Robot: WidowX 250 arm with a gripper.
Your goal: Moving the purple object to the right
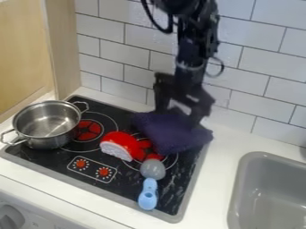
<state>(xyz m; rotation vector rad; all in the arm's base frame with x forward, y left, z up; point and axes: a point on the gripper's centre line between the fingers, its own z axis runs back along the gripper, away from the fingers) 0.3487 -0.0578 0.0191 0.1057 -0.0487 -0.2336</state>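
One purple cloth (173, 136) at approx. 2 o'clock on stove (122, 191); gripper (178, 115) at its upper edge, fingers spread. Pot (46, 125) approx. 10 o'clock, blue-handled utensil (148, 193) approx. 5.

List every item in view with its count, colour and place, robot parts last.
Cloth: 1, purple, back right of stovetop, overlapping its edge
Pot: 1, silver, left side of stovetop
Rounded piece: 1, red and white, mid-stovetop
Spoon-like utensil: 1, light blue handle, grey head, front right of stovetop
Stovetop: 1, black, grey rim, on counter
Counter: 1, white, around stovetop
Sink: 1, grey, lower right
Knob: 1, grey, lower left corner
Wooden panelling: tan, upper left
Tiles: many, white, back wall
Arm: 1, black, top centre
Pincer: 1, black, at cloth's back edge
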